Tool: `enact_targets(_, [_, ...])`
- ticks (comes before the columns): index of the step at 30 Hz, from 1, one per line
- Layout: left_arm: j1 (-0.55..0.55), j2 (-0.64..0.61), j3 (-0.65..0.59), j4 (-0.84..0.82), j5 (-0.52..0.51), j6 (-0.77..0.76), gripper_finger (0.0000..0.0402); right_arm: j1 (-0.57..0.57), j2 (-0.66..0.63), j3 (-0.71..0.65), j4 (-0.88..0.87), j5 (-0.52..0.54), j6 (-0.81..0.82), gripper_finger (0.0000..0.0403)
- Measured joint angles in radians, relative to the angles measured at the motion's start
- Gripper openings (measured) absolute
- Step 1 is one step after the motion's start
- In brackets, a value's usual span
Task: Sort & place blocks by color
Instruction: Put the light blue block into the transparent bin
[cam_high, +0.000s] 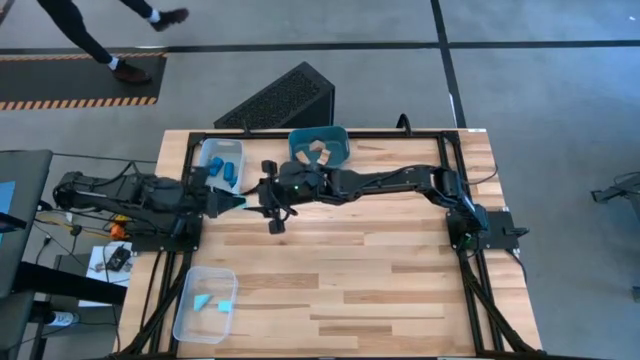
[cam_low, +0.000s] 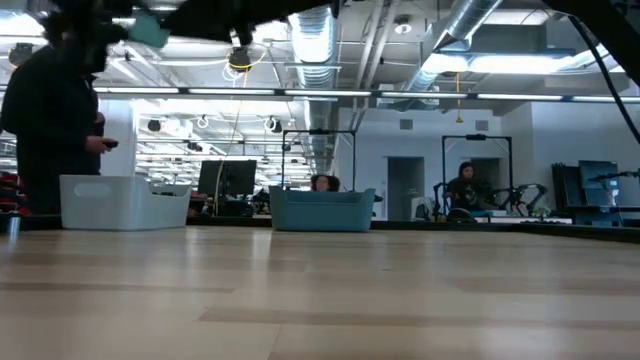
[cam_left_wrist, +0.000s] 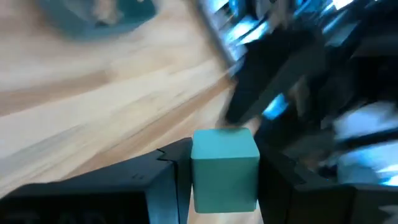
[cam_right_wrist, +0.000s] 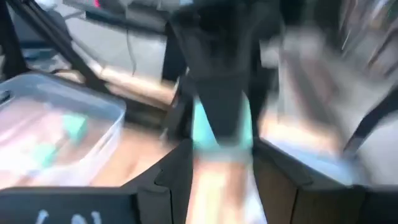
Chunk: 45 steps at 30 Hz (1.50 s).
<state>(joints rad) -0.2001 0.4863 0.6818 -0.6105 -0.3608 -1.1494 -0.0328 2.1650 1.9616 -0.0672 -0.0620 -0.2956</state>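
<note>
Block: a pale cyan cube, smooth-faced, held above the table left of centre in the high view.
Around it: clear tray with darker blue blocks upper left; teal tub of tan blocks just right of it; second clear tray with cyan pieces lower left.
Left gripper: reaching right, fingers closed on the cube.
Right gripper: stretched across, facing the left one, fingers parted around the cube's end.
</note>
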Motion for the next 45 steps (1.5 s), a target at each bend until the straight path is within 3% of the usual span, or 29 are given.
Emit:
enact_targets(7, [-0.01, 0.035, -0.001, -0.379, 0.192, -0.125, 0.0106, -0.048, -0.026, 0.003, -0.333, -0.033, 0.2, 0.0194])
enact_targets(12, [-0.036, 0.1, -0.001, -0.534, 0.332, -0.128, 0.0105, -0.098, -0.039, 0.0, -0.525, -0.091, 0.294, 0.0192])
enact_targets(19, [-0.131, 0.231, -0.029, -0.498, 0.547, -0.055, 0.011, -0.154, -0.071, -0.001, -0.577, -0.121, 0.355, 0.0165])
enact_targets(24, [-0.22, 0.309, -0.031, -0.477, 0.619, -0.087, 0.011, -0.15, -0.082, -0.001, -0.578, -0.14, 0.375, 0.0147])
enact_targets(28, [-0.301, 0.365, -0.031, -0.362, 0.685, -0.119, 0.011, -0.138, -0.085, -0.001, -0.577, -0.15, 0.371, 0.0137])
enact_targets(35, [-0.412, 0.529, -0.03, -0.266, 0.685, -0.08, 0.0118, -0.118, -0.085, -0.001, -0.576, -0.153, 0.344, 0.013])
enact_targets(45, [-0.416, 0.684, -0.03, -0.222, 0.72, -0.028, 0.0138, -0.104, -0.09, -0.001, -0.611, -0.253, 0.348, 0.0127])
